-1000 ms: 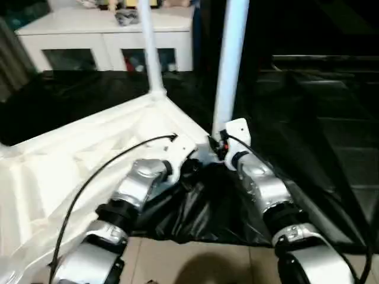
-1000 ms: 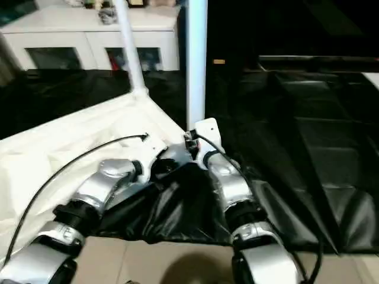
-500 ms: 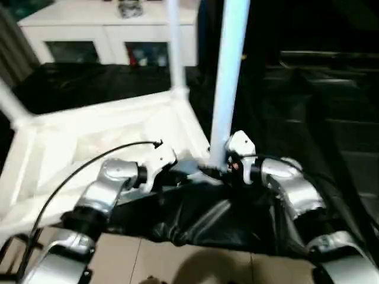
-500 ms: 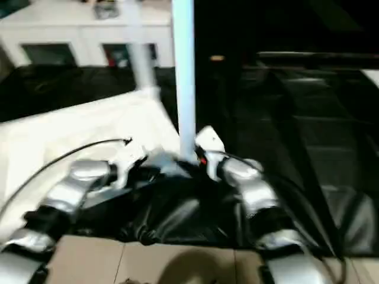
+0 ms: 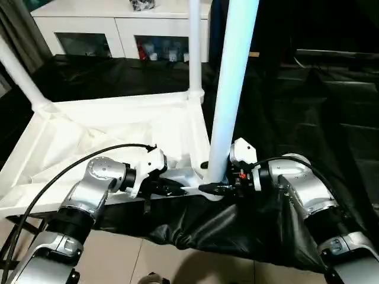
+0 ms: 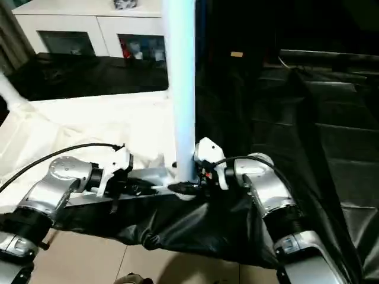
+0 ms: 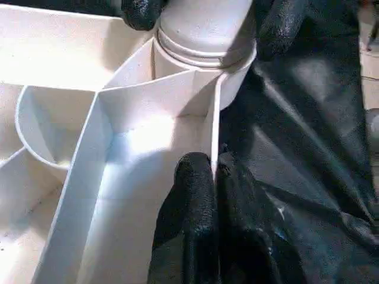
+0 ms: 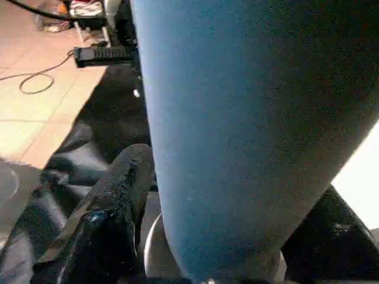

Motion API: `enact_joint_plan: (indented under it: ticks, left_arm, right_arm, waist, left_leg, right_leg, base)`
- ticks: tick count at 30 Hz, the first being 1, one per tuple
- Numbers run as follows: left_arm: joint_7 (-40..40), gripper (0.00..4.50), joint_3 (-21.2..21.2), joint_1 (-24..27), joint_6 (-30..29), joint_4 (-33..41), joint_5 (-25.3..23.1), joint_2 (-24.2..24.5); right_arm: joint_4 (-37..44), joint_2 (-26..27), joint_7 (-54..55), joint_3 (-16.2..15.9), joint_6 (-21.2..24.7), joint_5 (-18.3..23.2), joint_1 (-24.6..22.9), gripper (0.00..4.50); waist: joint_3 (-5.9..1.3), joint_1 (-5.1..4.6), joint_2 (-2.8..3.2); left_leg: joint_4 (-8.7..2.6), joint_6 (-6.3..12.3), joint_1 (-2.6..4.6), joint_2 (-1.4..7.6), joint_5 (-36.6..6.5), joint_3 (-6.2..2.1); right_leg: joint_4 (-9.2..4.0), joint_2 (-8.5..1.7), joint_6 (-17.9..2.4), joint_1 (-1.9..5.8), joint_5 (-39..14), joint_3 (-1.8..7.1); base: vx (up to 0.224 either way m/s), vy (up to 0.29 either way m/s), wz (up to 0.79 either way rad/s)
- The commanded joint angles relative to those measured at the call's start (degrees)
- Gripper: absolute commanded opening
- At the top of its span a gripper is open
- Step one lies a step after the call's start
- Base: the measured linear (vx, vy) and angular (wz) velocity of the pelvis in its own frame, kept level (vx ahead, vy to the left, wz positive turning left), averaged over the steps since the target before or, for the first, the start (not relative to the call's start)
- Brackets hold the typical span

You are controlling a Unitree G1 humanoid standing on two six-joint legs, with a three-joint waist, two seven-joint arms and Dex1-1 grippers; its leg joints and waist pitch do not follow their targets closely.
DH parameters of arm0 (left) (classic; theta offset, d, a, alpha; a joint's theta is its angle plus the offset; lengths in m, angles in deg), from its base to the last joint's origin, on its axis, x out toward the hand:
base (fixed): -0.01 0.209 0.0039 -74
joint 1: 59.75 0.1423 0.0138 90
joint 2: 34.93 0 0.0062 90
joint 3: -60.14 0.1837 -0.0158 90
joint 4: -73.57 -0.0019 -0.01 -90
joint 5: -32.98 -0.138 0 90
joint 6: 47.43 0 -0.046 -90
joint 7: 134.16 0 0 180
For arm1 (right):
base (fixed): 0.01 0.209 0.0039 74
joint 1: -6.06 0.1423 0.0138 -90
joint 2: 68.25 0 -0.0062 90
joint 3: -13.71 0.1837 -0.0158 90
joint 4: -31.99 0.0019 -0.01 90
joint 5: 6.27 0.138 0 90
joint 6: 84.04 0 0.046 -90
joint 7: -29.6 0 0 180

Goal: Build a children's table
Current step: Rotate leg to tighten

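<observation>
1. The tabletop [image 5: 106,127] lies underside up on a black sheet [image 5: 195,228] over the floor, its near right corner just in front of the robot.
2. Three legs show standing in corner sockets: the near leg [image 5: 233,89] at the near right corner, a far leg [image 5: 194,47] at the far right corner, and a left leg [image 5: 18,74] at the far left corner.
3. The left hand [image 7: 207,177] is pressed together, its fingertips pinching the tabletop's thin edge rib close to the near socket.
4. The right hand [image 5: 214,188] has its fingers [image 8: 115,195] on either side of the near leg's foot, right above the socket; it looks like a grip.
5. Step in hand, as I judge: seating the near leg. Next calls for steady downward pressure or a twist while the left hand braces the tabletop.
6. No brand, label or writing is readable.
</observation>
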Motion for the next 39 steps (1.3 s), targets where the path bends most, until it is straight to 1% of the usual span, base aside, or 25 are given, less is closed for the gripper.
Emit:
enact_joint_plan:
  ticks: [1,2,4,6,7,9,12,13,16,17,18,20,22,23,25,28,29,30,32,33,34,35,36,37,39]
  left_arm:
    - [0.2,0.00,-2.0,-1.0,0.5,1.7,4.5,-0.7]
    - [0.6,0.00,-2.1,-1.0,0.4,1.7,4.7,-0.6]
    - [0.9,0.00,-2.1,-0.9,0.2,1.7,4.9,-0.5]
    - [1.0,0.00,-2.1,-0.9,0.1,1.7,4.9,-0.5]
    - [1.1,0.00,-2.1,-1.1,-0.2,1.8,4.8,-0.6]
    - [1.0,0.00,-2.3,-1.2,-0.4,1.8,4.8,-0.8]
    - [0.5,0.00,-2.8,-1.3,-0.8,1.9,4.9,-1.3]
    - [0.5,0.00,-2.8,-1.3,-0.8,1.9,4.9,-1.3]
    - [-2.2,0.00,-3.2,-1.6,-0.3,1.2,4.0,-2.4]
    - [-4.5,0.00,-3.5,-2.2,-0.3,0.4,3.4,-3.3]
    - [-6.7,0.00,-3.8,-2.8,-0.3,-0.3,2.8,-4.1]
    - [-13.3,0.00,-4.7,-4.6,-0.9,-2.4,1.2,-6.4]
    - [-19.1,0.00,-5.6,-6.1,-1.8,-4.4,0.2,-8.8]
    - [-22.5,0.00,-5.9,-7.1,-2.2,-5.7,-0.4,-10.4]
    - [-28.2,0.00,-6.4,-8.5,-2.7,-7.7,-1.3,-12.9]
    - [-33.1,0.00,-6.0,-9.2,-2.8,-9.0,-2.6,-15.5]
    - [-34.7,0.00,-5.4,-9.3,-2.4,-9.4,-3.3,-16.4]
    - [-35.4,0.00,-4.4,-9.3,-1.6,-9.6,-4.1,-17.5]
    - [-35.4,0.00,-4.2,-9.2,-1.4,-9.6,-4.1,-17.8]
    - [-36.2,0.00,-4.0,-9.4,-0.5,-10.3,-4.7,-18.6]
    - [-36.2,0.00,-4.0,-9.4,-0.5,-10.3,-4.7,-18.6]
    - [-36.6,0.00,-3.7,-9.5,0.5,-11.0,-5.5,-18.9]
    - [-35.4,0.00,-3.4,-9.3,1.1,-10.9,-5.4,-18.9]
    - [-35.1,0.00,-3.3,-9.2,1.3,-10.9,-5.4,-18.9]
    - [-34.3,0.00,-3.0,-9.0,1.7,-10.9,-5.3,-18.8]
  right_arm:
    - [1.0,0.0,-3.2,-3.2,1.1,0.3,-1.2,2.68]
    - [1.5,-0.3,-3.6,-3.4,1.5,0.4,-1.4,2.68]
    - [2.0,-0.5,-4.1,-3.6,1.9,0.7,-1.6,2.43]
    - [2.0,-0.6,-4.3,-3.5,1.9,0.7,-1.6,2.30]
    - [1.9,-0.6,-4.5,-3.4,1.8,0.6,-1.7,2.20]
    - [1.9,-0.6,-4.4,-3.3,1.9,0.6,-1.8,2.10]
    - [2.4,-0.3,-3.9,-3.3,2.3,0.6,-2.5,2.00]
    - [2.4,-0.3,-3.9,-3.3,2.3,0.6,-2.5,2.00]
    - [3.5,0.6,-1.6,-3.2,3.2,0.9,-3.9,1.98]
    - [3.3,1.5,0.6,-2.7,3.1,0.6,-4.3,1.98]
    - [2.2,3.0,4.8,-2.0,3.0,-0.3,-4.4,1.98]
    - [-0.7,5.9,13.1,-0.6,2.9,-2.3,-4.3,1.98]
    - [-3.8,8.7,20.9,0.9,2.7,-3.8,-3.8,1.98]
    - [-6.1,11.1,27.1,2.0,3.4,-4.7,-3.1,1.97]
    - [-9.6,14.9,36.2,4.0,4.6,-5.3,-1.7,1.96]
    - [-14.6,19.7,48.8,7.9,5.5,-4.5,1.5,1.96]
    - [-16.8,21.4,54.3,9.3,5.8,-4.5,2.8,1.96]
    - [-19.6,23.4,59.9,11.1,5.1,-4.2,4.6,1.96]
    - [-20.1,23.9,60.3,11.3,4.4,-4.0,5.0,1.96]
    - [-21.1,24.8,61.0,10.6,2.7,-5.8,5.9,1.96]
    - [-21.1,24.8,61.0,10.6,2.7,-5.8,5.9,1.96]
    - [-22.4,25.6,60.9,10.0,1.1,-7.4,6.8,1.96]
    - [-22.4,25.6,60.6,9.7,0.5,-7.9,6.8,2.52]
    - [-22.5,25.7,60.7,9.6,0.1,-8.1,6.9,2.66]
    - [-23.0,25.8,60.4,10.0,-0.7,-7.6,7.4,2.73]
  waist:
    - [-3.63,-0.17,-1.22]
    - [-3.66,-0.13,-1.16]
    - [-3.72,-0.12,-1.07]
    - [-3.79,-0.12,-1.18]
    - [-3.86,-0.04,-1.01]
    - [-3.92,-0.01,-1.15]
    - [-3.81,0.06,-0.95]
    - [-3.81,0.04,-1.05]
    - [-3.73,0.10,-0.86]
    - [-3.63,0.08,-0.78]
    - [-3.56,0.09,-0.78]
    - [-3.26,-0.25,-0.79]
    - [-3.10,-0.97,-0.84]
    - [-3.07,-1.33,-0.86]
    - [-2.96,-2.01,-0.91]
    - [-3.00,-2.63,-0.87]
    - [-2.98,-2.69,-0.49]
    - [-2.95,-3.13,-0.54]
    - [-3.17,-3.44,-0.49]
    - [-3.21,-3.59,-0.50]
    - [-3.28,-3.68,-0.54]
    - [-3.34,-3.76,-0.42]
    - [-3.39,-3.80,-0.43]
    - [-3.40,-3.72,-0.44]
    - [-3.41,-3.72,-0.45]
  left_leg:
    - [-3.96,3.60,0.77,2.64,-12.8,-0.54]
    - [-3.94,3.43,0.82,2.62,-12.8,-0.54]
    - [-3.91,3.33,0.82,2.63,-12.5,-0.52]
    - [-3.86,3.46,0.61,2.58,-11.5,-0.54]
    - [-3.81,3.57,0.58,2.58,-11.1,-0.57]
    - [-3.72,3.81,0.52,2.56,-10.4,-0.53]
    - [-3.69,4.00,0.51,2.51,-10.5,-0.50]
    - [-3.71,3.97,0.50,2.50,-10.7,-0.52]
    - [-3.80,3.86,0.55,2.54,-11.1,-0.61]
    - [-3.82,3.84,0.47,2.51,-11.2,-0.60]
    - [-3.89,3.50,0.67,2.58,-12.0,-0.58]
    - [-4.14,2.51,0.68,2.40,-13.5,-0.65]
    - [-4.36,0.35,1.16,2.15,-16.4,-0.97]
    - [-4.44,-0.08,1.07,2.20,-16.4,-1.00]
    - [-4.47,-0.58,1.31,1.93,-17.7,-1.04]
    - [-4.41,0.10,1.23,1.79,-18.1,-1.16]
    - [-4.46,0.14,1.18,1.83,-17.9,-1.20]
    - [-4.63,-0.28,1.12,1.88,-18.1,-1.27]
    - [-4.61,-0.31,1.19,1.84,-18.6,-1.25]
    - [-4.60,0.23,1.01,1.88,-18.5,-1.19]
    - [-4.57,0.67,0.93,1.87,-18.0,-1.12]
    - [-4.53,1.12,0.76,1.83,-17.5,-1.11]
    - [-4.53,1.30,0.70,1.83,-17.2,-1.09]
    - [-4.47,1.77,0.76,1.86,-16.8,-0.97]
    - [-4.43,2.31,0.66,1.83,-16.3,-0.92]
  right_leg:
    - [-4.47,-3.59,-11.1,2.89,-17.6,3.17]
    - [-4.49,-3.60,-11.0,2.88,-17.8,3.18]
    - [-4.40,-3.58,-11.0,2.90,-17.3,3.22]
    - [-4.23,-3.58,-11.1,3.06,-16.0,3.17]
    - [-4.13,-3.57,-11.2,3.07,-15.4,3.14]
    - [-4.02,-3.54,-11.5,3.13,-14.1,3.14]
    - [-4.11,-3.52,-11.7,3.07,-14.1,3.12]
    - [-4.13,-3.51,-11.6,3.14,-14.4,3.09]
    - [-4.13,-3.50,-11.4,3.09,-14.5,3.09]
    - [-4.21,-3.46,-11.4,3.08,-14.7,3.09]
    - [-4.39,-3.52,-11.2,2.91,-15.6,3.13]
    - [-4.77,-3.45,-10.5,2.84,-18.5,3.07]
    - [-5.29,-3.66,-9.1,2.89,-24.0,2.88]
    - [-5.33,-3.64,-8.8,2.85,-24.2,2.99]
    - [-5.66,-3.57,-8.3,2.65,-25.8,2.95]
    - [-6.03,-3.70,-7.5,2.71,-27.4,2.90]
    - [-6.02,-3.74,-7.5,2.65,-27.1,2.94]
    - [-5.98,-3.58,-7.7,2.52,-26.2,2.90]
    - [-5.92,-3.56,-8.0,2.63,-24.8,2.84]
    - [-5.85,-3.56,-8.2,2.77,-23.3,2.90]
    - [-5.70,-3.56,-8.7,2.78,-21.7,2.98]
    - [-5.54,-3.55,-9.2,2.92,-20.6,2.96]
    - [-5.49,-3.54,-9.3,3.00,-19.9,2.97]
    - [-5.45,-3.56,-9.6,2.97,-19.0,3.04]
    - [-5.37,-3.61,-10.0,3.09,-18.6,3.05]
  base:
    - [0.000,0.000,0.00]
    - [0.000,0.000,0.00]
    - [0.000,0.000,0.00]
    - [0.000,0.000,0.00]
    - [0.000,0.000,0.00]
    - [0.000,0.000,0.00]
    - [0.000,0.000,0.00]
    - [0.000,0.000,0.00]
    - [0.000,0.000,0.00]
    - [0.000,0.000,0.00]
    - [0.000,0.000,0.00]
    - [0.000,0.000,0.00]
    - [0.000,0.000,0.00]
    - [0.000,0.000,0.00]
    - [0.000,0.000,0.00]
    - [0.000,0.000,0.00]
    - [0.000,0.000,0.00]
    - [0.000,0.000,0.00]
    - [0.000,0.000,0.00]
    - [0.000,0.000,0.00]
    - [0.000,0.000,0.00]
    - [0.000,0.000,0.00]
    - [0.000,0.000,0.00]
    - [0.000,0.000,0.00]
    - [0.000,0.000,0.00]
